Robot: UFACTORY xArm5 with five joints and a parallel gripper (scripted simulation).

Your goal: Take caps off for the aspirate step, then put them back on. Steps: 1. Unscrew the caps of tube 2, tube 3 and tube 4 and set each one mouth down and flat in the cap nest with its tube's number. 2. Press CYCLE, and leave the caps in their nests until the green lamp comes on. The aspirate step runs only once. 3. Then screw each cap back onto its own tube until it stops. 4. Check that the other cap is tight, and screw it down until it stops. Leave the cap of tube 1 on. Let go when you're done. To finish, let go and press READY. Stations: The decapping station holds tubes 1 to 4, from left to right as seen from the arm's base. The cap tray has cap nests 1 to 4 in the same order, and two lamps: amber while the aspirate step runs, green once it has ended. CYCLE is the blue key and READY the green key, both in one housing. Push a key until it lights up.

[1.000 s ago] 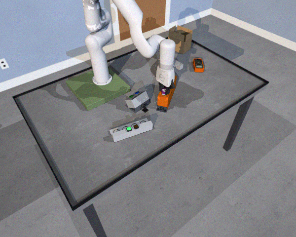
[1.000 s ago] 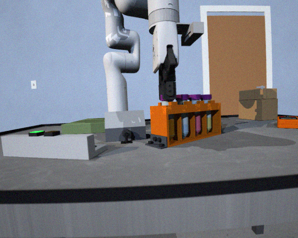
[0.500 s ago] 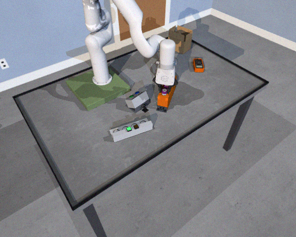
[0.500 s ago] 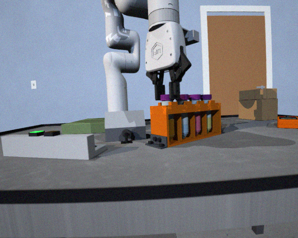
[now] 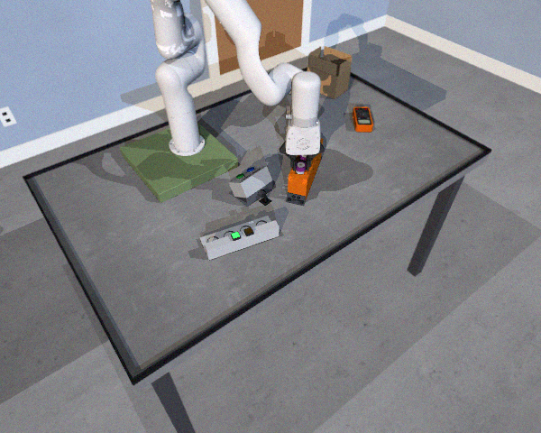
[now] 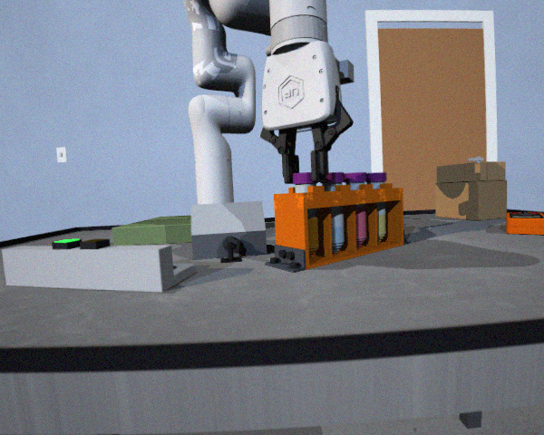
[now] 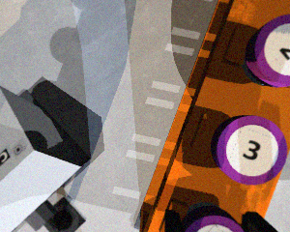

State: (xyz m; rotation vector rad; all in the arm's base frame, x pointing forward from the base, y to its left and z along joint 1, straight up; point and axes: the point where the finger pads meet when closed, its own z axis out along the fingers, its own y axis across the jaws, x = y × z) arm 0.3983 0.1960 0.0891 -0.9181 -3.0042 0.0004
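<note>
Purple cap 4 (image 7: 213, 224) is clamped in my claw (image 6: 305, 175), fingers (image 6: 289, 166) straddling it at the near end of the orange rack (image 6: 291, 219) in the exterior view. In the wrist view only that cap's top edge shows at the bottom, dark fingertips either side. Caps 3 (image 7: 251, 150) and 2 (image 7: 280, 50) sit on their tubes further along the rack, numbers readable. Exterior view shows four purple caps in a row on top of the rack, tubes upright in their slots. Cap tray (image 5: 240, 240) is on the surface, well apart from the rack, green lamp (image 5: 235, 235) lit; its nests look vacant, though small in the top view. Key housing (image 5: 252, 184) sits between the tray and my green base pad (image 5: 144, 158), just beside the rack. Cardboard box (image 5: 329, 69) and an orange meter (image 5: 362, 118) at the far edge.
</note>
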